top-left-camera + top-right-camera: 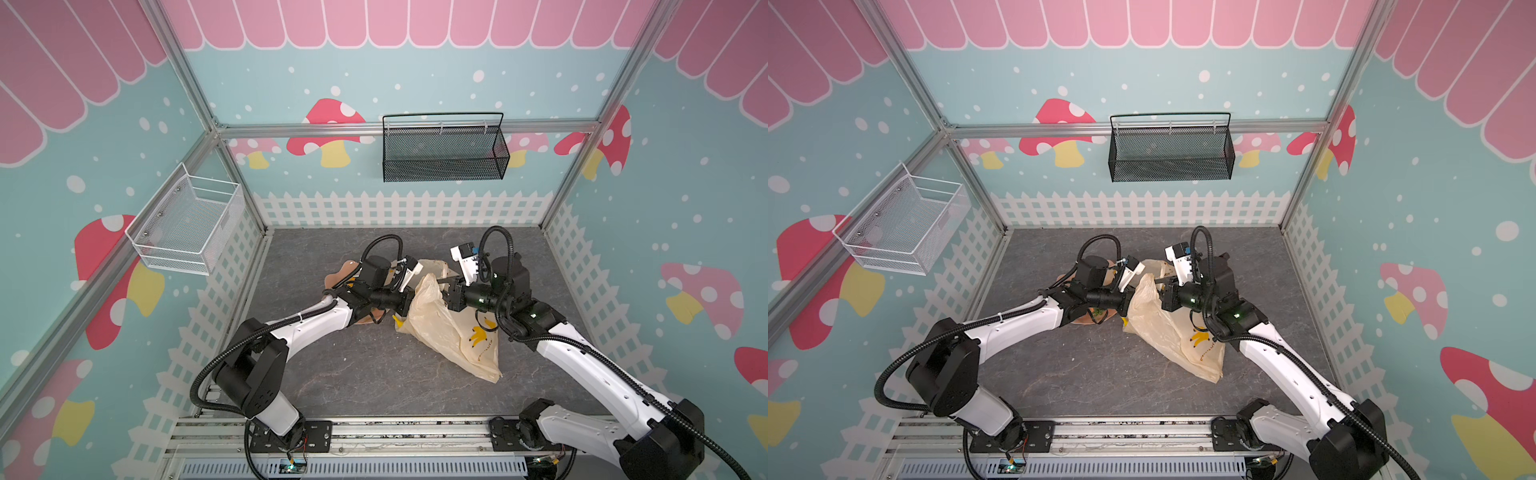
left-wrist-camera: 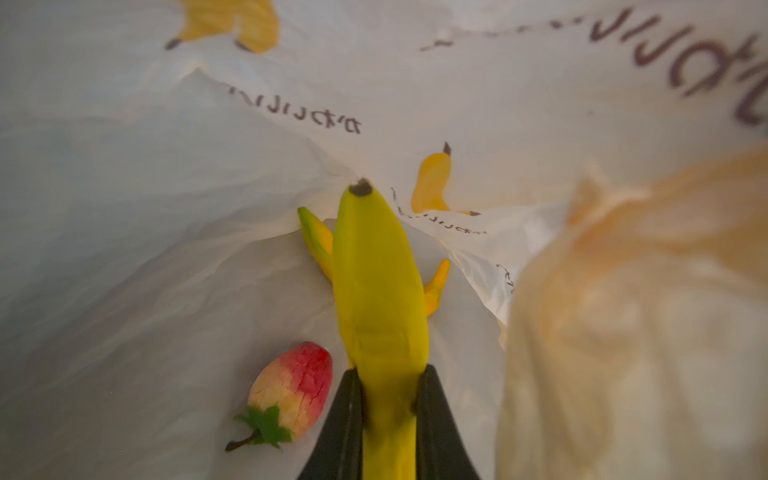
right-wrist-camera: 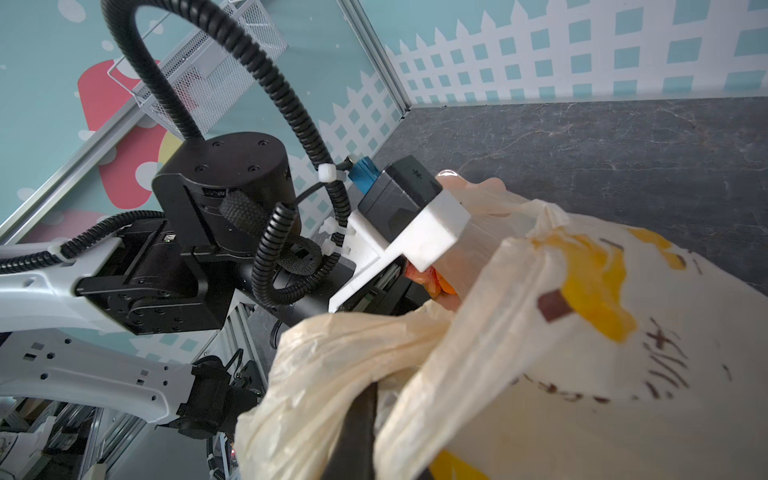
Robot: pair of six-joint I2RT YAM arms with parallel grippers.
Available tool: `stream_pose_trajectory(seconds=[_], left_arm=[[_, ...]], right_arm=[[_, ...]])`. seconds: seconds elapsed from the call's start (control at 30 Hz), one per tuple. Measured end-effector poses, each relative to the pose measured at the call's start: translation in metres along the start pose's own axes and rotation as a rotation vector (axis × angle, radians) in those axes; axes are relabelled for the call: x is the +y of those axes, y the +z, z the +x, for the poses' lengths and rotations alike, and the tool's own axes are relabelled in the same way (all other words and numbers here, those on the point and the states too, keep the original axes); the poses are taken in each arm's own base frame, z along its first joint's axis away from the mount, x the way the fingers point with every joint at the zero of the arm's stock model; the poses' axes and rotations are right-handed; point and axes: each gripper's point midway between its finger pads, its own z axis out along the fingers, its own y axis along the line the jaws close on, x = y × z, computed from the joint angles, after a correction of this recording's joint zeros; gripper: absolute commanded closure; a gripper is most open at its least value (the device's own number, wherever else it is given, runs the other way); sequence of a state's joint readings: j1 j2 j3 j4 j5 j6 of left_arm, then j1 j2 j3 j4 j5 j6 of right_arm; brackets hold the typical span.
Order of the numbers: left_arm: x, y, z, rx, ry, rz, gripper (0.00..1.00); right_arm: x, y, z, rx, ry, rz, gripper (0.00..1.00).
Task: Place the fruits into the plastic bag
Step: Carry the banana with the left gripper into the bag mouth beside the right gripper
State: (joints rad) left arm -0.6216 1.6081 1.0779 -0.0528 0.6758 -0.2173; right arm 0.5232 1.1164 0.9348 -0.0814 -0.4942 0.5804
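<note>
The plastic bag lies crumpled mid-table, its mouth raised between both arms. My left gripper has its fingers in the bag's mouth, shut on a yellow banana that sticks out past its fingertips. Below it on the bag's inner wall lie a red strawberry with a green top and another banana. In both top views the left fingers are hidden by the plastic. My right gripper is shut on a bunched fold of the bag's rim, holding it up.
A pinkish-brown wavy-edged dish sits behind and under the left arm, mostly covered, with bits of orange-red fruit showing beside it. A black mesh basket hangs on the back wall. A white wire basket hangs on the left wall.
</note>
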Motion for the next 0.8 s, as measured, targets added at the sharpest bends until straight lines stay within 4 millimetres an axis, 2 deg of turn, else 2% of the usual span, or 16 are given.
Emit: stream_pose_trajectory(seconds=[0.17, 0.3, 0.63, 0.7, 0.8], left_arm=[[-0.016, -0.003, -0.009, 0.011, 0.021, 0.059, 1.0], [-0.022, -0.001, -0.008, 0.016, 0.019, 0.09, 1.0], [-0.029, 0.025, -0.017, -0.029, -0.078, 0.202, 0.94], [-0.034, 0.028, -0.019, -0.039, -0.09, 0.221, 0.9], [-0.038, 0.032, -0.019, -0.044, -0.1, 0.238, 0.77]], right_arm=[[0.001, 0.004, 0.004, 0.02, 0.006, -0.025, 1.0], [0.007, 0.005, 0.001, 0.007, 0.003, -0.058, 1.0], [0.009, 0.007, 0.007, 0.006, 0.018, -0.096, 1.0], [0.01, 0.007, 0.006, -0.002, 0.016, -0.099, 1.0], [0.006, 0.005, 0.004, -0.016, 0.016, -0.091, 1.0]])
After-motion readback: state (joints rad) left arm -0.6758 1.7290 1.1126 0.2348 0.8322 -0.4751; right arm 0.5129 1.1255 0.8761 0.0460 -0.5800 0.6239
